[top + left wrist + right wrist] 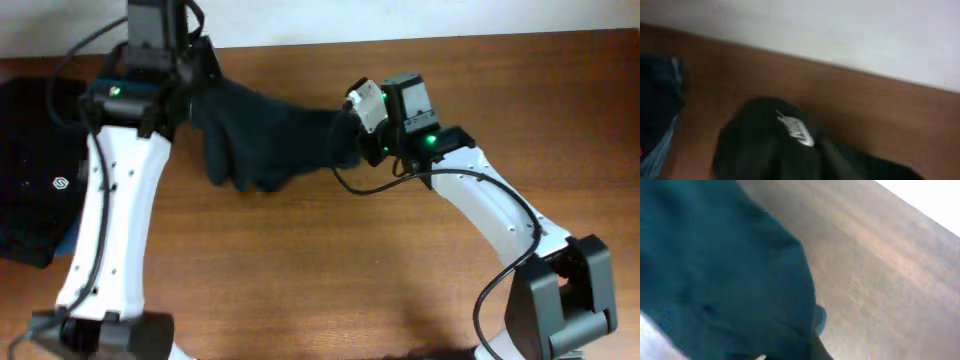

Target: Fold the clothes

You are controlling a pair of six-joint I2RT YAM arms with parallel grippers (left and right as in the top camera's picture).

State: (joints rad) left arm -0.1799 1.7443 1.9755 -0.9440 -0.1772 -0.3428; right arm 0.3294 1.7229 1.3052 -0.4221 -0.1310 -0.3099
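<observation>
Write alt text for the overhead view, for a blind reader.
A dark garment stretches, bunched, between the ends of the white left arm and right arm over a brown wooden table. More dark clothing with a small white logo lies at the table's left edge.

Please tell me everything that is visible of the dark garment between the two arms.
The dark garment looks like soft, dark teal-black fabric, crumpled rather than flat. It spans between the left arm and the right arm, its ends hidden beneath them, the middle bunched in loose lobes over the wooden table. The left wrist view shows a small white label on it. Whether fingers pinch it cannot be seen.
</observation>
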